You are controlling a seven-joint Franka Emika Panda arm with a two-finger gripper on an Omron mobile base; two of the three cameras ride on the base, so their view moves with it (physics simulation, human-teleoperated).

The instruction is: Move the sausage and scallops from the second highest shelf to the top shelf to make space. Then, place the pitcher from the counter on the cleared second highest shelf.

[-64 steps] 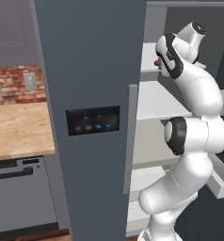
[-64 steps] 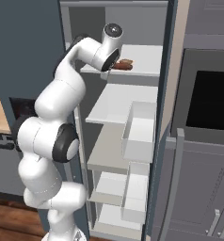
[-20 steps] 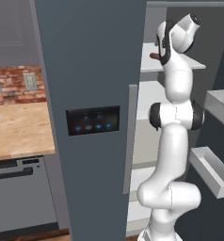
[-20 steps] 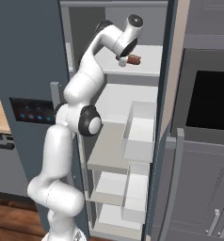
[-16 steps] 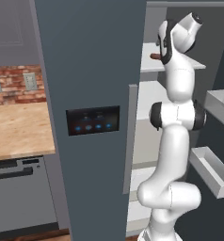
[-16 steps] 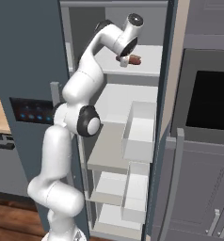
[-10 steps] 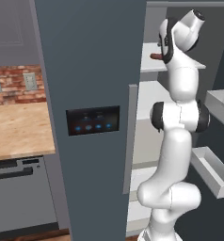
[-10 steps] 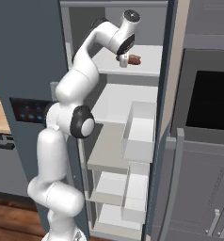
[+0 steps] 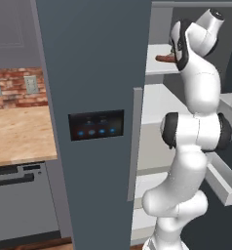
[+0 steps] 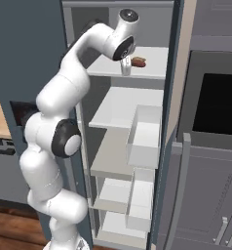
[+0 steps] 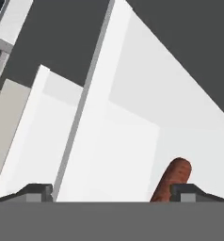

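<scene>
The sausage [image 10: 139,62] lies on the top shelf [image 10: 154,68] of the open fridge, a red-brown link. My gripper [image 10: 125,68] hangs just left of it, open and holding nothing. In the hand view the sausage [image 11: 173,180] rests on the white board beside the right fingertip [image 11: 195,192], with the gripper [image 11: 111,194] spread wide. From the left base view the sausage [image 9: 165,58] shows on the shelf [image 9: 156,67] beside my gripper. The second highest shelf [image 10: 123,110] looks bare. The scallops and the pitcher are out of view. The counter [image 9: 15,136] stands left of the fridge.
The closed fridge door [image 9: 96,124] with its dark control panel stands between the counter and the shelves. White door bins [image 10: 145,136] sit at the right of the lower shelves. A built-in oven [image 10: 215,102] and grey cabinets flank the fridge on the right.
The arm has folded back towards the left and its elbow has dropped. The open gripper has drawn slightly away from the sausage. The sausage has stayed on the top shelf.
</scene>
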